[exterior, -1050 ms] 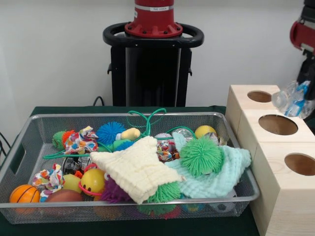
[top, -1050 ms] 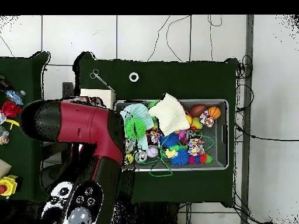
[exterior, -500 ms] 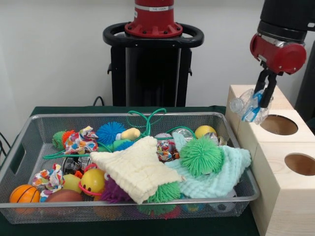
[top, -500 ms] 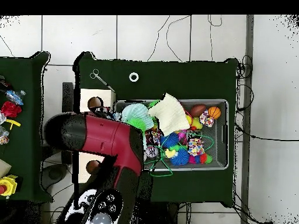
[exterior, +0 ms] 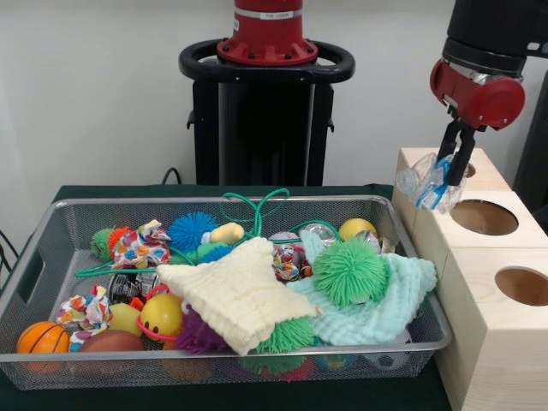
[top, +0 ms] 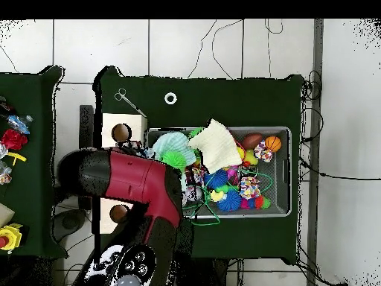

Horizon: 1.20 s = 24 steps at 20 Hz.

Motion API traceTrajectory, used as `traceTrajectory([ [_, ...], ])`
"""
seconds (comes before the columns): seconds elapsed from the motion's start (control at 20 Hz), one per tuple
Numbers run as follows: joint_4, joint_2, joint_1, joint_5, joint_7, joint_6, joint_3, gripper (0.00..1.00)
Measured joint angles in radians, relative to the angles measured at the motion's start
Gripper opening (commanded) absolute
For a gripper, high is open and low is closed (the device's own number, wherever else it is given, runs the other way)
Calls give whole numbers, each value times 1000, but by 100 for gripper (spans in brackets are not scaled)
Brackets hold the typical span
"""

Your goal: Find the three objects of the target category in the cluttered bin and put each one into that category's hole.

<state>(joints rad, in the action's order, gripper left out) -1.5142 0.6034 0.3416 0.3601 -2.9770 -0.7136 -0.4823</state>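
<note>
Now the gripper (exterior: 451, 171) pinches a crumpled plastic bottle (exterior: 425, 186) above the wooden box's (exterior: 497, 342) left edge; next, centring over a hole (exterior: 483, 217) and releasing.

Wire bin (exterior: 51, 231) of toys sits left of holed box (exterior: 505, 342)

Gripper (exterior: 451, 163): clamped on crumpled clear plastic bottle (exterior: 426, 182) | Position: above wooden box (exterior: 479, 282), by middle hole | Wire bin (exterior: 34, 265): full of toys and cloths
</note>
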Motion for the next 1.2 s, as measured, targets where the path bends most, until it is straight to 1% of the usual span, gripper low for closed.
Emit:
traceTrajectory([
  [0.65,0,-6,30,0,0,0,0,0],
  [1.2,0,-53,93,2,0,0,0,0],
])
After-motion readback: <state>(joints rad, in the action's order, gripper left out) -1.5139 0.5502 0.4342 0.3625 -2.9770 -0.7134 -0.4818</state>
